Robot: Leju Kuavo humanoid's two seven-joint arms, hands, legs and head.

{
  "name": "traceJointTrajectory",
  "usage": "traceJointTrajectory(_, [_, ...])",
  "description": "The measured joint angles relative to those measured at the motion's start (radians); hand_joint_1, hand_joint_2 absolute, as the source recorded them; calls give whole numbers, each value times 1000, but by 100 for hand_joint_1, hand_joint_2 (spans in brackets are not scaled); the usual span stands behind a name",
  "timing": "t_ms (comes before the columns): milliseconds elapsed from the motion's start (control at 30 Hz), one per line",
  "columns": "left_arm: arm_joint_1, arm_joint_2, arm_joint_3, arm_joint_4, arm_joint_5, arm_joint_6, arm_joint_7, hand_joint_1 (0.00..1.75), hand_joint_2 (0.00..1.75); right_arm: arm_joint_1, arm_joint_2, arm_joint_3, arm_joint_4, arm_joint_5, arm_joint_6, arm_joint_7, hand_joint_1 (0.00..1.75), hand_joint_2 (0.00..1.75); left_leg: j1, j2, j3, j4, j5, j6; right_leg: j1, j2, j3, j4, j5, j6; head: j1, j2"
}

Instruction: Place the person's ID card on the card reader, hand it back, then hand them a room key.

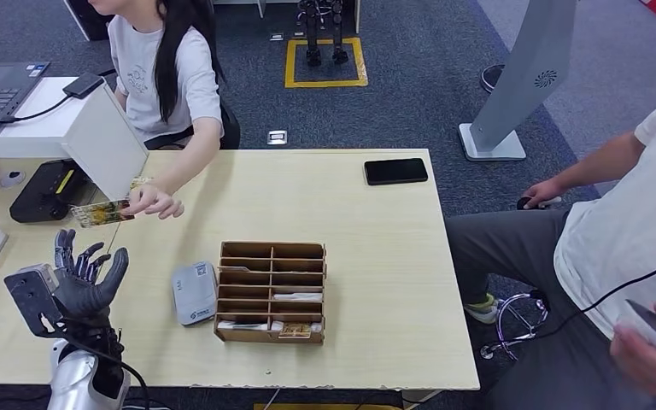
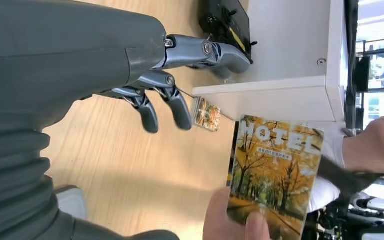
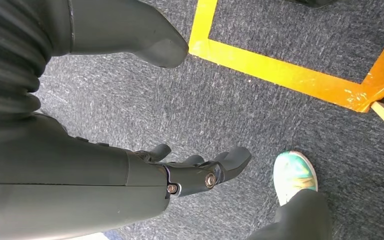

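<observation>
Wooden organizer [image 1: 271, 291] mid-table with cards in its lower slots, card reader [image 1: 194, 292] just beside it, left hand [image 1: 81, 278] fingers spread wide and empty, person's hand [image 1: 154, 202] beyond holding a card [image 1: 102, 212], right hand [image 3: 190, 172] loosely curled, empty.

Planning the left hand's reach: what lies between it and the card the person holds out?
Only bare light wooden tabletop in the head view: the left hand is raised with fingers spread, and the person's autumn-printed card is held just beyond.

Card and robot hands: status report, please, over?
Left hand open, raised over the table. Right hand empty, hanging above carpet. Card held out by the person's hand. Nothing between.
</observation>
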State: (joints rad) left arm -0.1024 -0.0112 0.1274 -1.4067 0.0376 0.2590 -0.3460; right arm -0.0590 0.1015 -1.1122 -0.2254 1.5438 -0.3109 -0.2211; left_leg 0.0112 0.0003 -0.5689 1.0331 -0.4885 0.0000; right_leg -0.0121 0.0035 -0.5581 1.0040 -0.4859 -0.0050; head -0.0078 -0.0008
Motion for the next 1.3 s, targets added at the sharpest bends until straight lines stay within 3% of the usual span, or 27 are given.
traceJointTrajectory(433, [19,20,0,-13,2,-26,-1,0,175,2,0,0,0,-2,-2,0,0,175,0,0,0,0,0,0,0,0,0,0,0,0,0,0])
traceJointTrajectory(600, [48,36,-29,-61,-190,-34,-95,0,175,2,0,0,0,-6,5,-12,0,175,0,0,0,0,0,0,0,0,0,0,0,0,0,0])
traceJointTrajectory(700, [85,75,-114,-134,-440,-68,-178,0,175,3,0,0,0,-5,22,-13,0,175,0,0,0,0,0,0,0,0,0,0,0,0,0,0])
traceJointTrajectory(833, [114,113,-252,-221,-665,-29,-246,0,175,3,-2,-1,0,-7,33,-23,0,175,0,0,0,0,0,0,0,0,0,0,0,0,0,0])
traceJointTrajectory(967, [126,143,-405,-272,-763,15,-266,0,175,2,-2,-2,-1,-8,39,-30,0,175,0,0,0,0,0,0,0,0,0,0,0,0,0,0])
traceJointTrajectory(1067, [127,161,-502,-286,-850,101,-247,0,175,1,-2,-2,-1,-5,40,-25,0,175,0,0,0,0,0,0,0,0,0,0,0,0,0,0])
traceJointTrajectory(1167, [127,171,-562,-290,-890,170,-232,0,175,1,-4,-2,-1,-4,41,-23,0,175,0,0,0,0,0,0,0,0,0,0,0,0,0,0])
traceJointTrajectory(1300, [128,179,-604,-293,-899,180,-230,0,175,1,-5,-2,-1,-4,42,-23,0,175,0,0,0,0,0,0,0,0,0,0,0,0,0,0])
